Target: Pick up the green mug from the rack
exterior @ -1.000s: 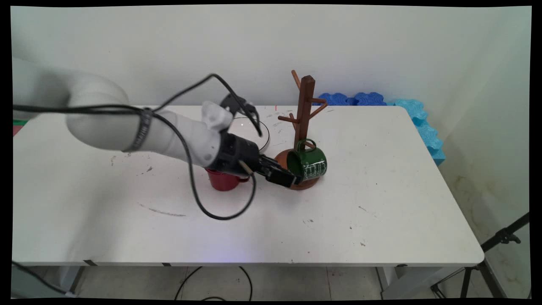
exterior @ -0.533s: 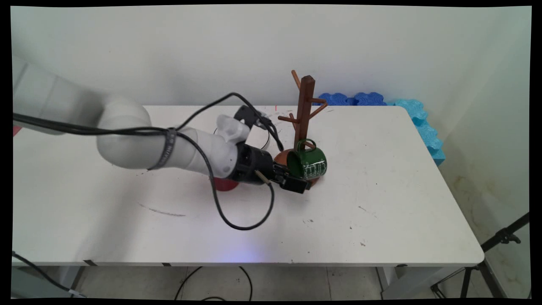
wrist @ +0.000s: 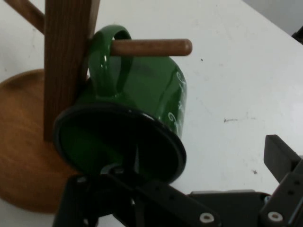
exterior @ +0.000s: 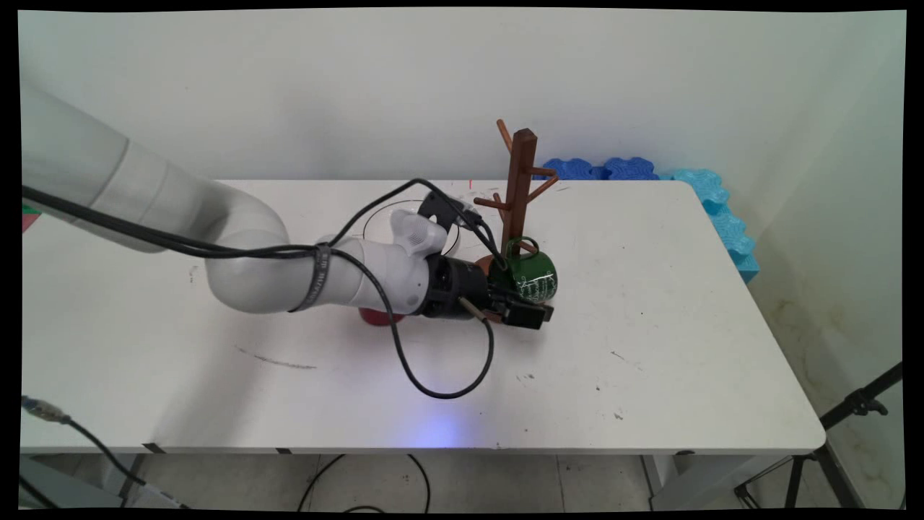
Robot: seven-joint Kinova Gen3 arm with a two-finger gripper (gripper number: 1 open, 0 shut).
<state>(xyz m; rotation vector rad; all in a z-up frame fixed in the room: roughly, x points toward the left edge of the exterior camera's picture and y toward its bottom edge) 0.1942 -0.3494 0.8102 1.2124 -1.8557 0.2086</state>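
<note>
A green mug [exterior: 533,276] hangs by its handle on the lowest peg of a brown wooden mug tree [exterior: 520,188], its mouth facing the gripper. My black gripper [exterior: 529,315] lies low over the table just in front of the mug, open. In the hand view the mug [wrist: 142,94] fills the middle, its handle looped over the peg [wrist: 151,47] beside the tree's post [wrist: 66,61]. The gripper [wrist: 199,165] straddles the mug's lower rim: one finger [wrist: 281,158] stands to the right outside it, the other sits dark at the mouth. Nothing is gripped.
A red cup [exterior: 375,316] stands on the table, mostly hidden behind the arm's wrist. A white round plate [exterior: 379,217] sits behind the arm. Blue foam blocks [exterior: 715,209] line the table's far right edge. The tree's round base [wrist: 23,142] rests on the white table [exterior: 650,347].
The arm has moved slightly right, covering most of the red cup. The gripper slid from the mug's left side to just in front of and under it.
</note>
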